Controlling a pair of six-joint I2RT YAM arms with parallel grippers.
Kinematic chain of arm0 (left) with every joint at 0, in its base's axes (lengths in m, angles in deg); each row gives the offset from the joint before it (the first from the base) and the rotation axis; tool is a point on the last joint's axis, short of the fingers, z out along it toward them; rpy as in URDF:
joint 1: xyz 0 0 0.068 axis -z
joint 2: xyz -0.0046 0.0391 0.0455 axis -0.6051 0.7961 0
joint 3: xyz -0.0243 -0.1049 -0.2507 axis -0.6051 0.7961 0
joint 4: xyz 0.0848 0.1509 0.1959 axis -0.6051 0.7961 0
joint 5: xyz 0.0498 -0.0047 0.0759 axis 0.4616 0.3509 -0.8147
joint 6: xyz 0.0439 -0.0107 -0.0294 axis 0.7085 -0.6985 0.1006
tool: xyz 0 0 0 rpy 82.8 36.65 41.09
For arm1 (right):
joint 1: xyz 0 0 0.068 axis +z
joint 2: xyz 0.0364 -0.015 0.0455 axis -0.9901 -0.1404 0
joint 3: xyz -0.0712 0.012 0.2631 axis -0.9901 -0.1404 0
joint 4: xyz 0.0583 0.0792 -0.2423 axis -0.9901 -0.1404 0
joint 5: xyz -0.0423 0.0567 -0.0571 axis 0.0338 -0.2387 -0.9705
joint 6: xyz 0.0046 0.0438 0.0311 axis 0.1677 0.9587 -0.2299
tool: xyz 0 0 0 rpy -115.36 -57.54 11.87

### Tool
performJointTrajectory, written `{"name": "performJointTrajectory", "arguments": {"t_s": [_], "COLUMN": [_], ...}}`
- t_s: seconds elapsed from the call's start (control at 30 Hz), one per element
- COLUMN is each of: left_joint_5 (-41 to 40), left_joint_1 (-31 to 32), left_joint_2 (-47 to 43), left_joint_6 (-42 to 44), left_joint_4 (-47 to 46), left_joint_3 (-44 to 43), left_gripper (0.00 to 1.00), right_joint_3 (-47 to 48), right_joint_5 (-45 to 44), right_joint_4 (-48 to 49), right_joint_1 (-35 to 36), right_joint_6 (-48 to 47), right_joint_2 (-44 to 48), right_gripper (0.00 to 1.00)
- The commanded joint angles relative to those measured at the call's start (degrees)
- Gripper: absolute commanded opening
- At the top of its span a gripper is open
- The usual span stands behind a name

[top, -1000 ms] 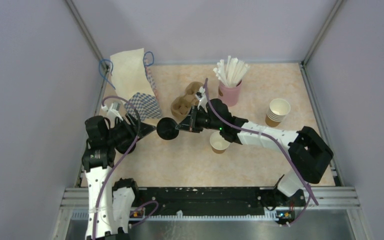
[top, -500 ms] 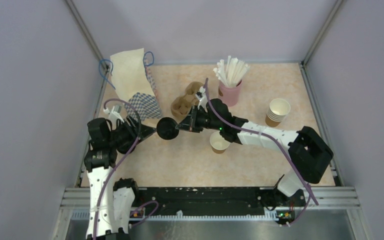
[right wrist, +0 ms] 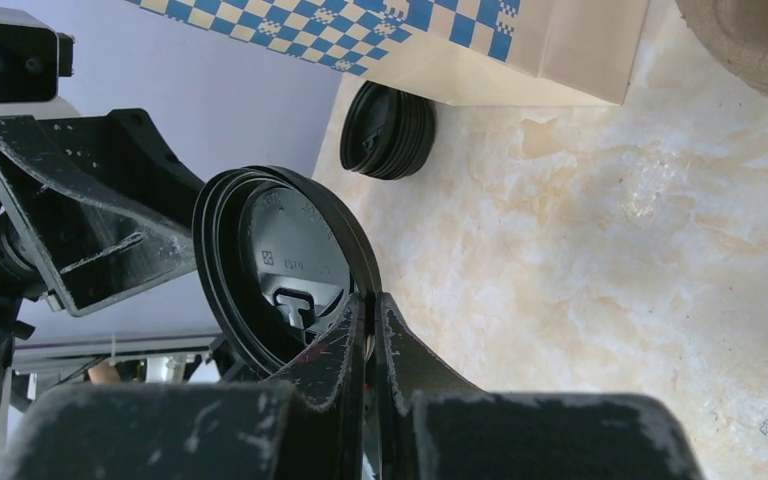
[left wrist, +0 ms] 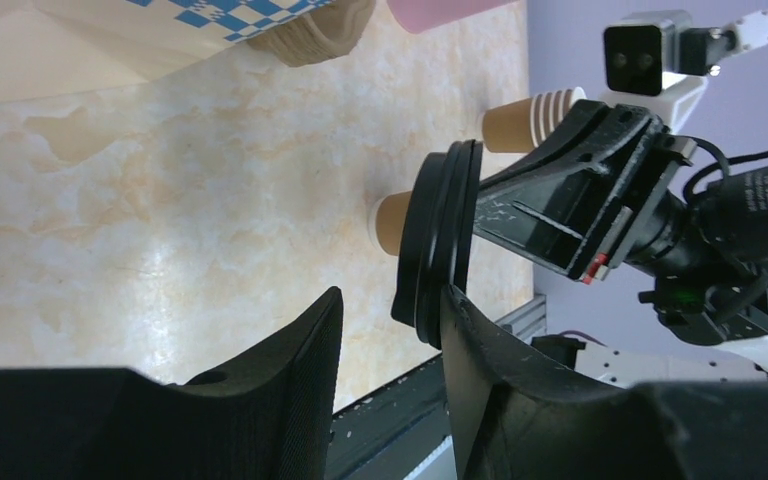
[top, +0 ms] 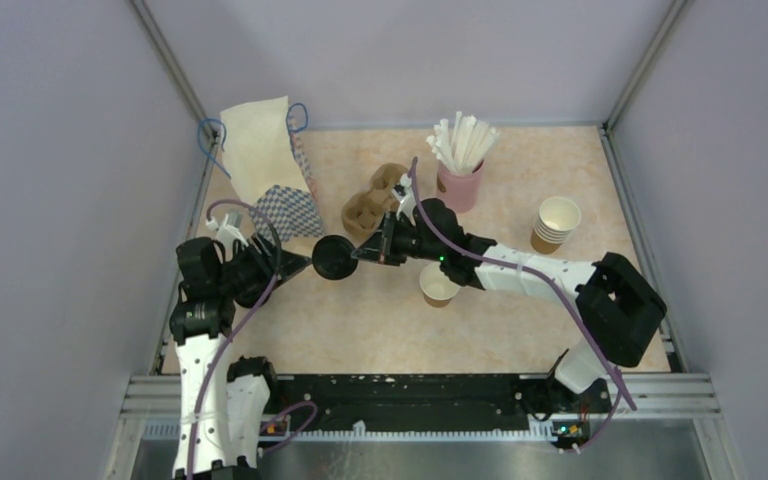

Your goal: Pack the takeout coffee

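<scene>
— While the lid (top: 332, 257) is held above the table (top: 380, 335), by what is it gripped?
— It is pinched at its rim by the right end effector (right wrist: 370, 300), whose fingers are pressed together on it.
— And the left end effector (left wrist: 390, 300)?
— Its fingers are spread apart, with the lid's far edge set between them; contact cannot be judged.
— Where is the cup (top: 439, 284) found?
— It is stood upright and uncovered on the table, just beside the right arm, apart from the lid. A lid stack (right wrist: 390, 130) is seen against the checked bag (right wrist: 480, 40).
</scene>
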Motion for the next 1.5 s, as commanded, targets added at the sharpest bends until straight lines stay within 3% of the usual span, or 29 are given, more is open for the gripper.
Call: {"name": "performJointTrajectory", "arguments": {"t_s": [0.0, 0.4, 0.47, 0.63, 0.77, 0.87, 0.93, 1.03, 1.17, 1.47], "left_joint_5": [-4.8, -0.3, -0.1, 2.1, 11.8, 14.4, 13.2, 9.2, 2.6, -4.1], "left_joint_1": [0.2, 0.2, 0.2, 0.2, 0.2, 0.2, 0.2, 0.3, 0.3, 0.3], "left_joint_2": [-0.3, 0.1, -0.3, -0.5, -1.3, -1.4, -0.7, 0.1, -0.2, -0.8], "left_joint_6": [3.8, 1.4, 1.3, 2.0, -4.7, -10.2, -8.5, -4.0, -0.4, 2.1], "left_joint_4": [2.6, -0.7, -0.8, -1.7, -11.3, -18.2, -15.6, -9.0, -3.6, 0.2], "left_joint_3": [-2.7, -0.6, -1.1, -3.4, -0.1, 2.9, 2.8, 1.5, 0.5, -3.1], "left_gripper": [0.46, 0.47, 0.51, 0.59, 0.6, 0.63, 0.61, 0.6, 0.6, 0.59], "right_joint_3": [-0.4, -0.4, -0.4, 1.4, -1.5, -2.7, -1.2, 5.3, 10.0, 14.2], "right_joint_5": [0.5, 1.7, 1.5, 7.3, 16.4, 20.8, 18.2, 9.2, 5.1, -5.3], "right_joint_4": [4.7, 6.2, 5.5, 1.6, 11.2, 17.4, 11.4, -8.4, -22.2, -29.5], "right_joint_1": [0.0, -0.1, -0.1, -0.4, -1.9, -2.2, -2.3, -2.2, -2.3, 0.2], "right_joint_6": [0.6, 0.8, 0.0, -8.9, -8.5, -6.4, -7.8, -16.7, -23.9, -29.5], "right_joint_2": [1.3, 0.5, 0.3, -0.9, -1.3, -1.6, -2.3, -4.7, -8.6, -7.6], "right_gripper": [0.0, 0.0, 0.0, 0.0, 0.0, 0.05, 0.07, 0.07, 0.19, 0.27]}}
